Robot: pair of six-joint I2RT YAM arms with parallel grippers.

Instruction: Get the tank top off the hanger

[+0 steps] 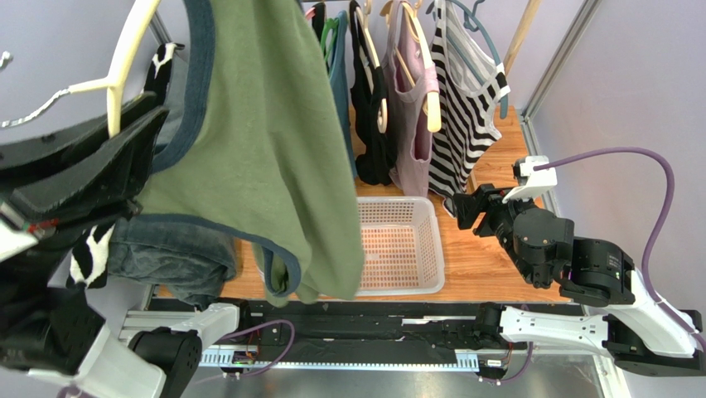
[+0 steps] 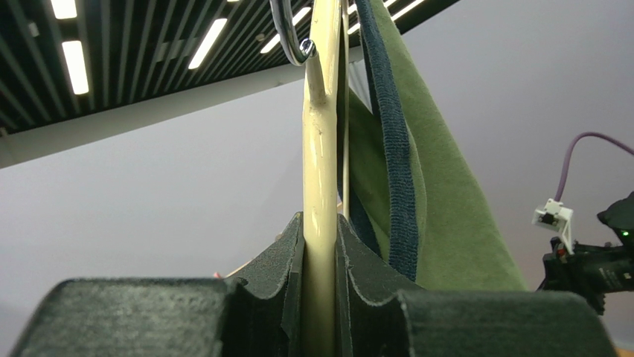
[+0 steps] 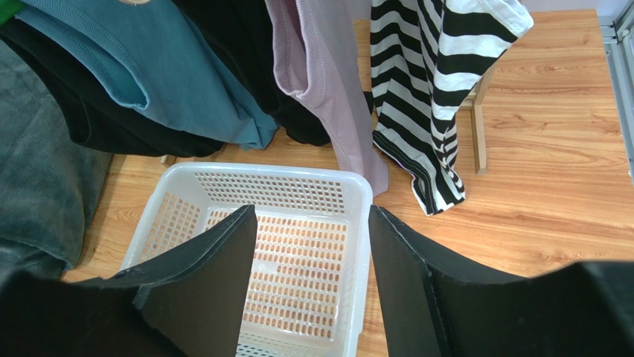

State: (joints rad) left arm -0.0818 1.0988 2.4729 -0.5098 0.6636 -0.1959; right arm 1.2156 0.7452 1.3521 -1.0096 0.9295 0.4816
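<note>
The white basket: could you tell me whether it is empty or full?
Empty where visible: the white basket shows only its bare perforated floor.

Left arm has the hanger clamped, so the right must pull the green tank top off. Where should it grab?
Likely the lower right hem of the green tank top, coming from its right side: that edge hangs free over the white basket, facing the open, empty right gripper.
</note>
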